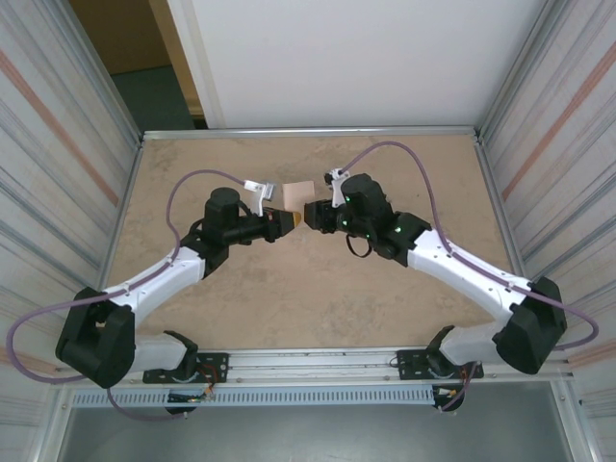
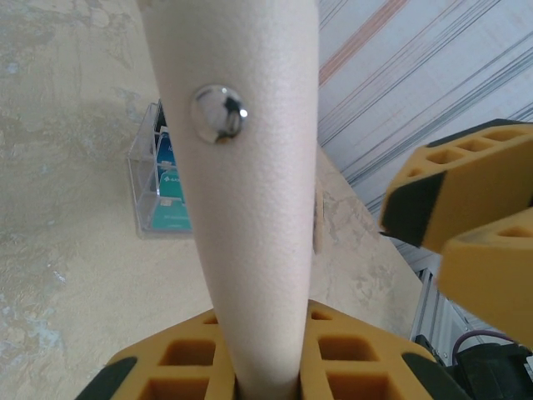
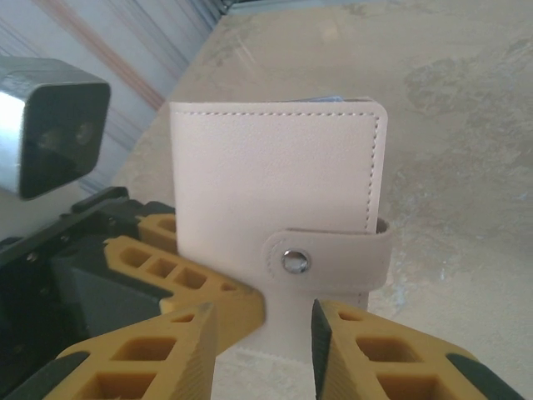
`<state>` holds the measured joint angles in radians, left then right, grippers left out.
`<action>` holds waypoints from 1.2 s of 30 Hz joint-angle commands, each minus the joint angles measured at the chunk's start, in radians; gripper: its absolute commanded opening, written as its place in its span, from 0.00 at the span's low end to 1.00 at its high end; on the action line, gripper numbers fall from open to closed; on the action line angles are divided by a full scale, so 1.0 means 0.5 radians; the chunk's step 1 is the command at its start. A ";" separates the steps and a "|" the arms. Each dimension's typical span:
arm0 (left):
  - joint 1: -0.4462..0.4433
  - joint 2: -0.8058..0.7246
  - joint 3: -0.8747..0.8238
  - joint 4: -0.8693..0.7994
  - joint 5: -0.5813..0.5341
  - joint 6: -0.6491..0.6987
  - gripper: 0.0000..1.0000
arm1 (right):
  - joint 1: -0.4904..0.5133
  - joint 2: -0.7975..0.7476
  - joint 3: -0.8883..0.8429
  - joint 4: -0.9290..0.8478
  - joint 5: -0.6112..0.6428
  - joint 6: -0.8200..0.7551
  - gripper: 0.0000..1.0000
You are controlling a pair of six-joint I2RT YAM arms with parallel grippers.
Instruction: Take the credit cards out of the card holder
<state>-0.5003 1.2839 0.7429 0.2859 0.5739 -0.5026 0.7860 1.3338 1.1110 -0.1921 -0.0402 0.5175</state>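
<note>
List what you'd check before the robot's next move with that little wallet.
1. Left tool grips the card holder: ok.
2. Strap snap undone: not ok, fastened.
3. Right tool open, facing the snap: ok.
4. Opening of the card holder: not ok, closed.
5. Clear box on the table, apart from both tools: ok.

Card holder [image 3: 275, 183] stands in the left pincer [image 1: 286, 223].
</note>
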 commanded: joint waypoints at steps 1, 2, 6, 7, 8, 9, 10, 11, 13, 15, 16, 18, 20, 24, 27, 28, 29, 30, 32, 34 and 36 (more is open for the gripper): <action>-0.018 -0.003 0.001 0.085 -0.010 -0.026 0.00 | 0.014 0.069 0.104 -0.088 0.084 -0.054 0.33; -0.018 -0.001 0.002 0.086 -0.010 -0.025 0.00 | 0.014 0.083 0.117 -0.084 0.079 -0.061 0.33; -0.018 0.005 0.002 0.080 -0.001 -0.022 0.00 | 0.017 0.138 0.157 -0.085 0.060 -0.079 0.33; -0.018 0.006 0.003 0.076 0.001 -0.023 0.00 | 0.017 0.149 0.163 -0.082 0.055 -0.084 0.33; -0.016 0.009 0.005 0.080 0.002 -0.024 0.00 | 0.017 0.159 0.175 -0.085 0.050 -0.093 0.34; -0.018 0.009 0.009 0.079 0.007 -0.023 0.00 | 0.015 0.169 0.180 -0.089 0.050 -0.098 0.34; -0.016 0.013 0.012 0.081 0.011 -0.023 0.00 | 0.013 0.180 0.192 -0.094 0.054 -0.104 0.35; -0.018 0.019 0.012 0.084 0.019 -0.023 0.00 | 0.013 0.189 0.199 -0.096 0.054 -0.110 0.37; -0.018 0.025 0.016 0.087 0.030 -0.023 0.00 | 0.015 0.210 0.214 -0.108 0.062 -0.119 0.40; -0.018 0.029 0.018 0.097 0.048 -0.022 0.00 | 0.015 0.234 0.233 -0.125 0.077 -0.133 0.42; -0.018 0.030 0.021 0.106 0.057 -0.021 0.00 | 0.016 0.247 0.240 -0.137 0.084 -0.133 0.42; -0.018 0.032 0.026 0.115 0.074 -0.026 0.00 | 0.016 0.266 0.253 -0.151 0.088 -0.136 0.42; -0.019 0.032 0.027 0.118 0.084 -0.024 0.00 | 0.014 0.284 0.263 -0.164 0.100 -0.137 0.43; -0.019 0.023 0.026 0.115 0.085 -0.027 0.00 | 0.016 0.301 0.274 -0.208 0.154 -0.135 0.41; -0.019 0.021 0.025 0.108 0.077 -0.026 0.00 | 0.013 0.294 0.264 -0.210 0.169 -0.130 0.36; -0.019 0.021 0.026 0.109 0.076 -0.027 0.00 | 0.013 0.291 0.262 -0.211 0.173 -0.130 0.35; -0.019 0.021 0.024 0.107 0.076 -0.024 0.00 | 0.014 0.288 0.261 -0.212 0.178 -0.130 0.33; -0.020 0.019 0.024 0.109 0.076 -0.027 0.00 | 0.008 0.286 0.260 -0.214 0.184 -0.128 0.32; -0.020 0.022 0.027 0.108 0.075 -0.026 0.00 | 0.010 0.280 0.256 -0.217 0.185 -0.131 0.30; -0.021 0.022 0.024 0.109 0.076 -0.026 0.00 | 0.007 0.276 0.253 -0.217 0.191 -0.127 0.28; -0.020 0.020 0.024 0.109 0.076 -0.026 0.00 | 0.004 0.274 0.251 -0.219 0.201 -0.122 0.27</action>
<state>-0.5049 1.3022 0.7429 0.2874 0.5751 -0.5137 0.7872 1.4670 1.2194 -0.2745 0.0265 0.4622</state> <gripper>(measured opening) 0.155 0.274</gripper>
